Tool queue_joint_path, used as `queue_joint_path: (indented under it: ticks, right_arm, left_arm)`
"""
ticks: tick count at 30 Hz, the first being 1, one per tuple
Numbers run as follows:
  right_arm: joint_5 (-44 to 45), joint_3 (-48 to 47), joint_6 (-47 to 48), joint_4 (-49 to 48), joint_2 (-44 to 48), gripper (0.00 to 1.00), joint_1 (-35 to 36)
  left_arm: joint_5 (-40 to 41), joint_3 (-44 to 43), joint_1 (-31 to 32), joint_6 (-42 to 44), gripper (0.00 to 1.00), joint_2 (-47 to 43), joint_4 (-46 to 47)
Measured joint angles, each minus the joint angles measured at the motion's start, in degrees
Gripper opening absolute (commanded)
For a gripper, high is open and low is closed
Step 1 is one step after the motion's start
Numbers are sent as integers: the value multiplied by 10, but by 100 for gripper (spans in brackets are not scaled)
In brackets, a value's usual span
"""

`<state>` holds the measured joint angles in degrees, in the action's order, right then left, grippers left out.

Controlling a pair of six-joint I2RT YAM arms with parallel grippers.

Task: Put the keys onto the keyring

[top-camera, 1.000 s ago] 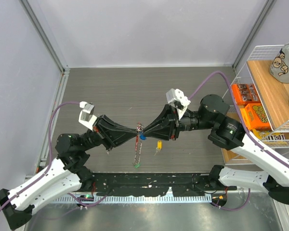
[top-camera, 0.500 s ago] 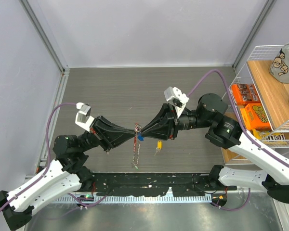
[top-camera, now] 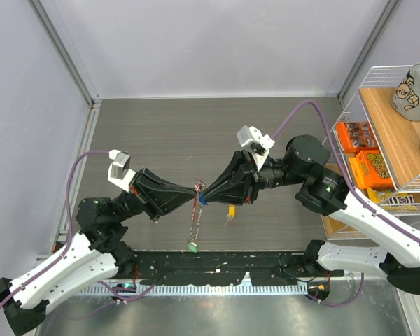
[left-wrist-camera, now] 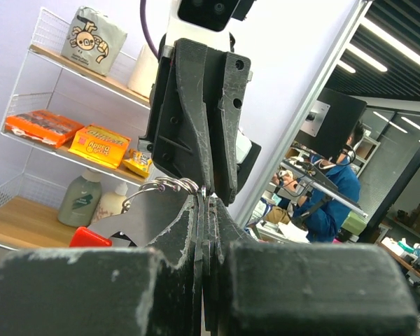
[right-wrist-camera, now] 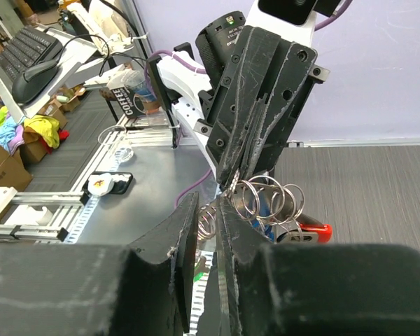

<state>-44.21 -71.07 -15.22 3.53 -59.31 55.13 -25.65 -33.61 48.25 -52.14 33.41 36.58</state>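
Note:
My two grippers meet tip to tip above the middle of the table. The left gripper (top-camera: 195,187) (left-wrist-camera: 204,199) is shut on the keyring (top-camera: 199,185), a cluster of thin metal rings (left-wrist-camera: 161,185) (right-wrist-camera: 269,199). The right gripper (top-camera: 204,191) (right-wrist-camera: 208,203) faces it with its jaws a narrow gap apart; one fingertip (right-wrist-camera: 227,192) touches the rings and nothing shows clamped between them. A chain (top-camera: 194,220) hangs from the ring, with a green tag (top-camera: 193,246) at its end. A blue tag (top-camera: 205,200) hangs under the tips and a red tag (right-wrist-camera: 315,229) sits beside the rings. A yellow-tagged key (top-camera: 231,209) lies on the table.
A wire shelf (top-camera: 367,77) stands at the right edge with orange boxes (top-camera: 357,136) and a grey bag (top-camera: 414,87). A metal rail (top-camera: 80,161) runs down the left side. A black strip (top-camera: 217,266) lies along the near edge between the arm bases.
Both grippers have drifted slightly left, still tip to tip. The hanging chain has swung a little, and its green tag now sits lower and further left.

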Motion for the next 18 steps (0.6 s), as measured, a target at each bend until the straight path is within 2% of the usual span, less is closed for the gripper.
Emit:
queue_joint_path:
  ticks: [13,18]
  right_arm:
    - [-5,0,-11,-5,-7,22,0]
    - [-5,0,-11,-5,-7,29,0]
  left_arm:
    - [7,2,0,0,0,-1,0]
    - [7,2,0,0,0,-1,0]
